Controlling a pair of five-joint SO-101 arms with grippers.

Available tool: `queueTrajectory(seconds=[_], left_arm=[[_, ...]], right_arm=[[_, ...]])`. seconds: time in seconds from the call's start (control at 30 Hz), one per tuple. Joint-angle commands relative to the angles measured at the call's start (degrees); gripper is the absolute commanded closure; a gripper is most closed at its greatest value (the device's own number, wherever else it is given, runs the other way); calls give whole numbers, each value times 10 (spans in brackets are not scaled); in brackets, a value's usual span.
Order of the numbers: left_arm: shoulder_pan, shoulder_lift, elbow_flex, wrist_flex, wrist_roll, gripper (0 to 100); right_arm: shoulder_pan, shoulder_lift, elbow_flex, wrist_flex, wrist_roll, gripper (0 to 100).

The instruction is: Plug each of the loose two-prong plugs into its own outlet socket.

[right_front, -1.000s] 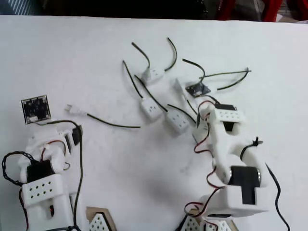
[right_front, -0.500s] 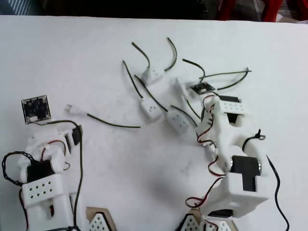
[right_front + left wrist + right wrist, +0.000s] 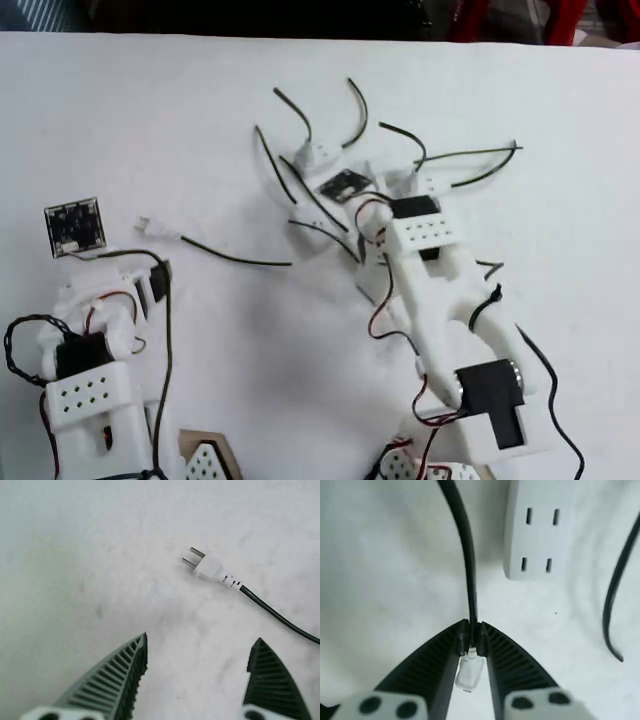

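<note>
Right claw [image 3: 472,630] is pinched shut on a white two-prong plug [image 3: 469,672], whose black cord [image 3: 465,555] runs straight out past its tips. A white outlet block [image 3: 537,530] lies just ahead of this claw, beside the cord. Left claw [image 3: 201,640] hangs wide open above the tabletop [image 3: 75,540], with a second plug [image 3: 210,569] lying loose ahead of its tips.

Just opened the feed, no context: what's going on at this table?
The right tool is shut on a white plug where its black cord joins it, close to a white outlet block with free sockets. The left tool is open above the table, with a second plug lying loose just beyond its fingertips. Neither plug is plugged in yet.
</note>
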Motion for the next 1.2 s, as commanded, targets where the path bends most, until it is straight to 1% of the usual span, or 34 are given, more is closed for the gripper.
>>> queueTrajectory(seconds=[0.0, 0.07, 0.1, 0.3, 0.43, 0.63, 0.77, 0.87, 0.93, 1.07, 1.17], left_arm=[[-2, -11, -2, -11, 3, 684], [-2, -11, -2, -11, 3, 684], [-2, -11, -2, -11, 3, 684], [-2, -11, -2, -11, 3, 684], [-2, -11, -2, -11, 3, 684], [-2, -11, -2, -11, 3, 684], [-2, -11, -2, -11, 3, 684], [-2, -11, -2, -11, 3, 684], [-2, -11, -2, -11, 3, 684], [-2, -11, -2, -11, 3, 684], [-2, -11, -2, -11, 3, 684]], right_arm=[[-8, -26, -10, -7, -53, 865], [-7, -30, -9, 3, -91, 801], [-9, -30, -11, 19, -91, 790], [-16, -31, -11, 88, -91, 790], [-13, -29, -7, 105, -91, 791], [-18, -25, 10, 95, -90, 826], [-22, -25, 49, 46, -88, 832], [-21, -25, 73, 21, -46, 832], [-12, -25, 80, 9, -29, 832], [15, -25, 80, -7, -26, 832], [20, -25, 80, -7, -25, 833]])
